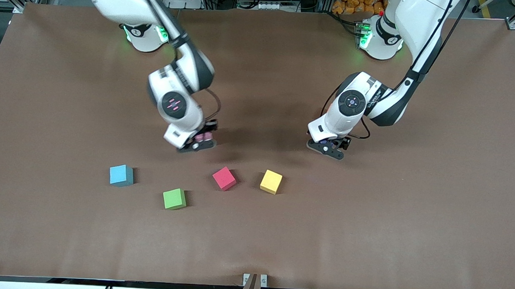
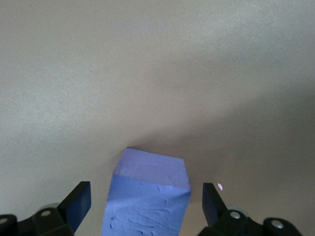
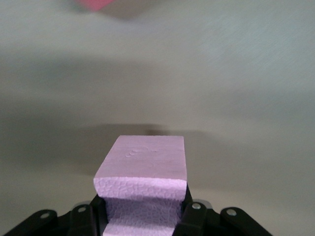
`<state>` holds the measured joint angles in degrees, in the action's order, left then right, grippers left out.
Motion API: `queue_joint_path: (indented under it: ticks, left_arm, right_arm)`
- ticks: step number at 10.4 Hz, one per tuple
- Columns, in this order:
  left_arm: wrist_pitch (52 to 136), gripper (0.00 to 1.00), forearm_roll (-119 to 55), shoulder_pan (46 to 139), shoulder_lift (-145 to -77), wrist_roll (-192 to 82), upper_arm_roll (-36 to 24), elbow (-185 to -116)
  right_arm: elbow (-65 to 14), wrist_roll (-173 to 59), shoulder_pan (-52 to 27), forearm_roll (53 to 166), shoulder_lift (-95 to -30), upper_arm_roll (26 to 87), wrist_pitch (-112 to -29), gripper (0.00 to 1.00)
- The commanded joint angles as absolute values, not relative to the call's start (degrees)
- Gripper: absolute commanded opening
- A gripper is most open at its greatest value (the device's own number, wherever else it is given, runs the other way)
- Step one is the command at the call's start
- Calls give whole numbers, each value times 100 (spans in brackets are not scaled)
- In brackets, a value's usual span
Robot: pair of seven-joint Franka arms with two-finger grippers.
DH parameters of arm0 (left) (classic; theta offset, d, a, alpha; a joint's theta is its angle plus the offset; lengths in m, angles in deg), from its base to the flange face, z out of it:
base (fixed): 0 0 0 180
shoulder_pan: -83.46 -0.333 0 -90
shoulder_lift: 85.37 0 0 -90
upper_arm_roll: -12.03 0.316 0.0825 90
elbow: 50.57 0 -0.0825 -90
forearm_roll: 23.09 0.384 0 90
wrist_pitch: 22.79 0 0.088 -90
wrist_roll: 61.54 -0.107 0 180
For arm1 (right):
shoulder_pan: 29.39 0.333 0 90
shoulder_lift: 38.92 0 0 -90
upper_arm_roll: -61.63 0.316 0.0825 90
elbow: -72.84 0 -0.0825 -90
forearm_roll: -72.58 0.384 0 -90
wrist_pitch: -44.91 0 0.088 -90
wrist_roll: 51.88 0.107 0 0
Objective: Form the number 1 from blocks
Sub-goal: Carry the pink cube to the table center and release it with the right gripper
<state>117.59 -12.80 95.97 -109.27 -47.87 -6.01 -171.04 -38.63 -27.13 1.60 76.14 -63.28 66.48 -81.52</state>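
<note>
My right gripper is shut on a pink block, low over the table's middle; in the right wrist view both fingers press the pink block. My left gripper is open toward the left arm's end, around a purple block that has a gap to each finger; only a sliver of this block shows in the front view. Nearer the front camera lie a light blue block, a green block, a red block and a yellow block. The orange and second pink blocks are out of view.
A brown mat covers the table. The four loose blocks lie apart from one another, the green one nearest the front camera. An edge of the red block shows in the right wrist view.
</note>
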Motion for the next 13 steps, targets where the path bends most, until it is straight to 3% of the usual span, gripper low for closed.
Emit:
queue_joint_path:
  ticks: [1,9,10,11,13]
  left_arm:
    - [11705,100,-1096,9576,-10910,-4660,-607,-17045]
    - [11652,100,-1087,9498,-11033,-5131,-607,-17115]
    - [11495,100,-1096,9401,-11024,-5474,-616,-17107]
    - [11433,100,-1096,9409,-11015,-5494,-616,-17115]
    - [11432,100,-1096,9470,-11024,-5460,-625,-17124]
  right_arm:
    - [-3861,-1720,697,7662,-6282,6602,-8200,33]
    - [-3650,-1145,1358,7662,-6888,6664,-8885,43]
    - [-3650,-1119,1358,7671,-6871,6673,-8877,60]
    - [-3650,-1093,1332,7680,-6819,6673,-8859,100]
    - [-3658,-1162,1210,7680,-6574,6664,-8798,100]
